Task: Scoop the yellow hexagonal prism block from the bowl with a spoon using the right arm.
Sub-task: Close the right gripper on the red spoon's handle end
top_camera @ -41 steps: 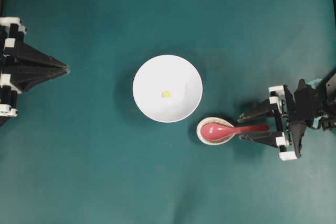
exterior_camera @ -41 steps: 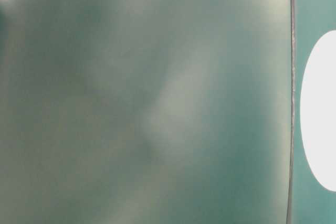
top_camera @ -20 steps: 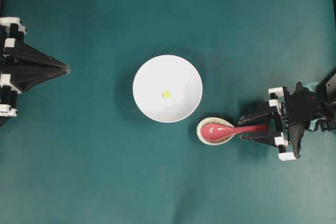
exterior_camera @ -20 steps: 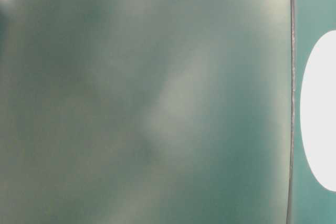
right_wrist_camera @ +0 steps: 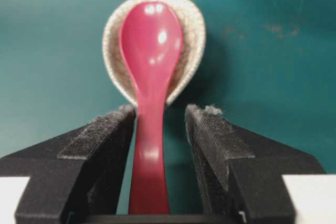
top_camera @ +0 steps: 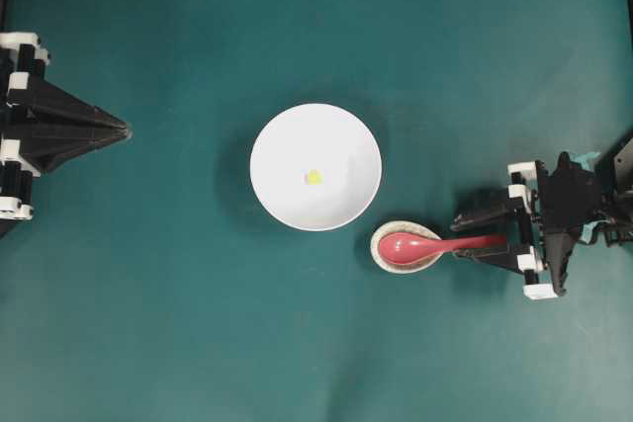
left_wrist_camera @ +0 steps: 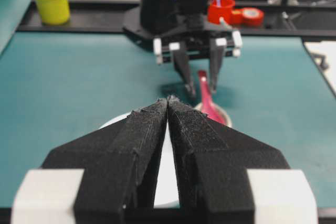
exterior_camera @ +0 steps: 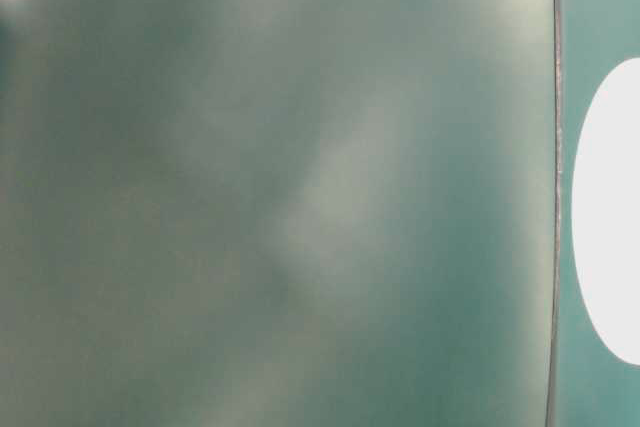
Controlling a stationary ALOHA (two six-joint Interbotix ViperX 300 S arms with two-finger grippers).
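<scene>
The white bowl (top_camera: 316,135) sits mid-table with the tiny yellow hexagonal prism block (top_camera: 314,177) inside it. The pink-red spoon (top_camera: 435,243) rests with its scoop in a speckled rest (top_camera: 380,254), handle pointing right. My right gripper (top_camera: 463,236) is open and straddles the handle. In the right wrist view the spoon (right_wrist_camera: 149,77) runs between the fingers (right_wrist_camera: 210,135): the left one is close to it and a gap shows on the right. My left gripper (top_camera: 125,129) is shut and empty at the far left, well away from the bowl.
Beyond the mat's far edge in the left wrist view stand a yellow tub with a blue lid (left_wrist_camera: 51,1), a red cup (left_wrist_camera: 220,9) and a red tape roll (left_wrist_camera: 252,17). The table-level view is a teal blur with a white oval (exterior_camera: 610,217) at its right edge.
My right gripper's fingers have drawn in a little around the spoon handle. The spoon, bowl, block and left arm have not moved.
</scene>
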